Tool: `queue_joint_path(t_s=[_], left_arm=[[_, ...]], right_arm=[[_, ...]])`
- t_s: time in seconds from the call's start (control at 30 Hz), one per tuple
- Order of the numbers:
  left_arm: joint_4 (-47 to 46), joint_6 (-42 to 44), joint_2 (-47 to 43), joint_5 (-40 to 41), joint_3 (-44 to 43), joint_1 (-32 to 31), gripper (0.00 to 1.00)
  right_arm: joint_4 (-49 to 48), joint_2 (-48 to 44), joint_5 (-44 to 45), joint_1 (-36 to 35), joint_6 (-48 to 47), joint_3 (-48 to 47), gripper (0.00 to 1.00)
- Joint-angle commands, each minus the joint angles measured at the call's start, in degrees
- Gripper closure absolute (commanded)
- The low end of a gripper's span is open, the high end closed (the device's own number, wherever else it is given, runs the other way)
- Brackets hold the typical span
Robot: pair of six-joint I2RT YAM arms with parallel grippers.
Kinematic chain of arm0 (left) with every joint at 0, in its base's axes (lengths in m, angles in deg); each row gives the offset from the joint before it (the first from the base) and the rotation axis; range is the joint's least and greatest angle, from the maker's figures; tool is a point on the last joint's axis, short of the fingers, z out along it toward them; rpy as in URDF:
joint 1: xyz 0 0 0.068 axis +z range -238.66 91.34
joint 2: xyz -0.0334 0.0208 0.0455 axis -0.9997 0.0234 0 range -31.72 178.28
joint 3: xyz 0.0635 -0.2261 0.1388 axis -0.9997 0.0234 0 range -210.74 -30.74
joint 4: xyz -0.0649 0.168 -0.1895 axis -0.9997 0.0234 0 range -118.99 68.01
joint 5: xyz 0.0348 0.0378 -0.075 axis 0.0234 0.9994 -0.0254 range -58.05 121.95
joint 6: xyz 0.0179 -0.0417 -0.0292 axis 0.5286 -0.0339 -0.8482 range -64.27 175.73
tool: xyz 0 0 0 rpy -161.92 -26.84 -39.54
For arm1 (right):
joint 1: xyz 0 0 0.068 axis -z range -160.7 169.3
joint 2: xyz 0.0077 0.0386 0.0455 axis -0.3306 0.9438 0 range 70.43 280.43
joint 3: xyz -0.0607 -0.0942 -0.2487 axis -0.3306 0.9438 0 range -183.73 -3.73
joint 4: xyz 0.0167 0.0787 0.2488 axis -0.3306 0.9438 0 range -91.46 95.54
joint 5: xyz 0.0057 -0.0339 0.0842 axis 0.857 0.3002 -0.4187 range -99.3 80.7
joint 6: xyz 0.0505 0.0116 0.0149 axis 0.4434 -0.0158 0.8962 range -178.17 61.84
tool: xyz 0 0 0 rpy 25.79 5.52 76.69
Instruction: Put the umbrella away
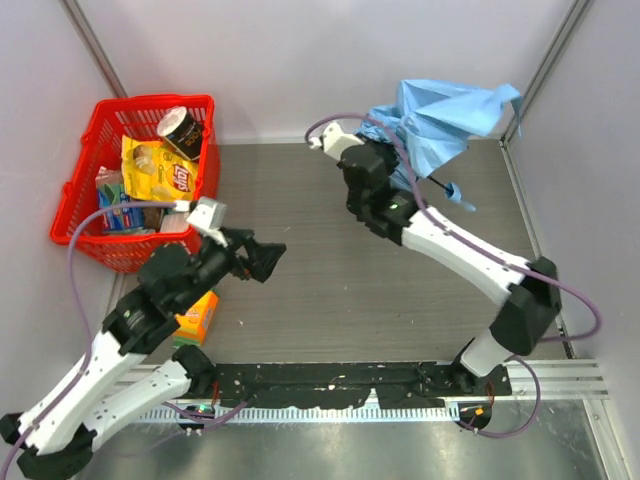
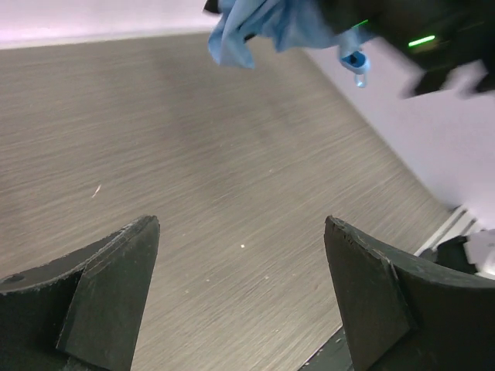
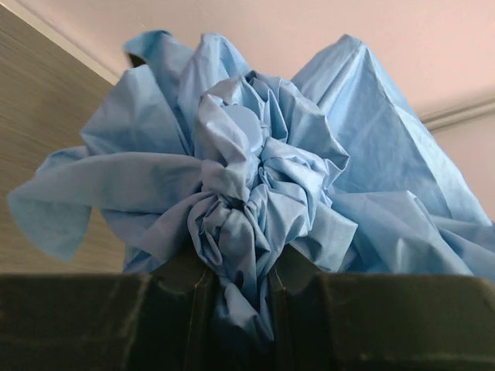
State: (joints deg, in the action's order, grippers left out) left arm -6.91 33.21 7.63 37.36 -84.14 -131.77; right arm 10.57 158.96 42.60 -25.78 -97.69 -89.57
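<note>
The umbrella [image 1: 440, 115], a bunch of crumpled light sky-blue cloth, hangs in the far right corner above the table. A thin black shaft and a small blue end piece [image 1: 457, 192] stick out below the cloth. My right gripper [image 1: 392, 150] is shut on a gathered fold of the fabric; in the right wrist view the umbrella [image 3: 255, 154] fills the frame and the cloth is pinched in my right gripper [image 3: 240, 270]. My left gripper [image 1: 268, 258] hovers over the left-middle of the table, open and empty [image 2: 241, 224], pointing toward the umbrella [image 2: 255, 27].
A red basket [image 1: 85, 150] at the far left holds a cup, a yellow snack bag and packets. An orange box [image 1: 200, 315] lies beside the left arm. Walls close in on the left, back and right. A metal rail [image 1: 400, 375] runs along the near edge.
</note>
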Motion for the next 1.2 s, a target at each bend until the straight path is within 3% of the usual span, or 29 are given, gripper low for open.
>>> queue_joint_path(t_s=[0.0,0.13,0.3,0.37,0.4,0.47,0.5,0.53,0.57,0.6,0.67,0.8,1.17], left_arm=[[-6.19,-3.75,-10.33,1.35,4.71,0.13,0.09],[-1.01,-3.58,-16.58,4.42,4.98,0.13,0.09],[4.1,-3.05,-21.42,8.21,4.45,0.13,0.08],[5.42,-3.49,-23.0,9.35,4.8,0.13,0.08],[5.86,-3.75,-23.7,9.97,5.15,0.05,0.09],[6.21,-4.19,-25.37,10.93,6.03,0.13,0.09],[6.21,-4.28,-25.81,11.46,6.3,0.13,0.09],[6.3,-4.28,-26.34,11.73,6.56,0.05,0.09],[6.22,-4.11,-26.52,12.08,6.65,0.13,0.09],[6.48,-3.93,-26.35,12.25,6.56,0.13,0.1],[6.57,-3.58,-25.82,12.43,6.47,0.13,0.09],[5.69,-3.67,-24.15,11.82,7.09,0.13,0.1],[2.26,-9.29,-19.93,6.73,10.87,0.13,0.13]], right_arm=[[-44.53,9.6,9.27,1.57,-39.03,7.7,0.99],[-52.62,18.85,9.62,1.22,-42.12,10.86,0.99],[-70.01,29.49,13.57,-1.93,-46.68,16.49,0.99],[-69.61,32.31,15.24,-4.12,-44.34,19.04,0.99],[-67.34,32.93,16.03,-4.83,-42.06,20.53,0.99],[-54.97,31.89,15.61,-8.08,-27.09,21.68,0.99],[-42.05,30.31,13.51,-8.62,-20.74,21.07,0.99],[-34.96,29.51,11.93,-9.23,-7.71,20.02,0.99],[-19.48,28.2,6.51,-9.32,-2.1,17.49,0.99],[-14.2,27.58,4.11,-9.24,6.66,16.77,0.99],[-2.75,26.52,-4.67,-9.15,12.68,16.32,0.99],[14.12,28.1,-24.09,-6.96,20.27,13.25,0.99],[28.74,31.78,-60.12,-0.28,24.94,6.58,0.99]])
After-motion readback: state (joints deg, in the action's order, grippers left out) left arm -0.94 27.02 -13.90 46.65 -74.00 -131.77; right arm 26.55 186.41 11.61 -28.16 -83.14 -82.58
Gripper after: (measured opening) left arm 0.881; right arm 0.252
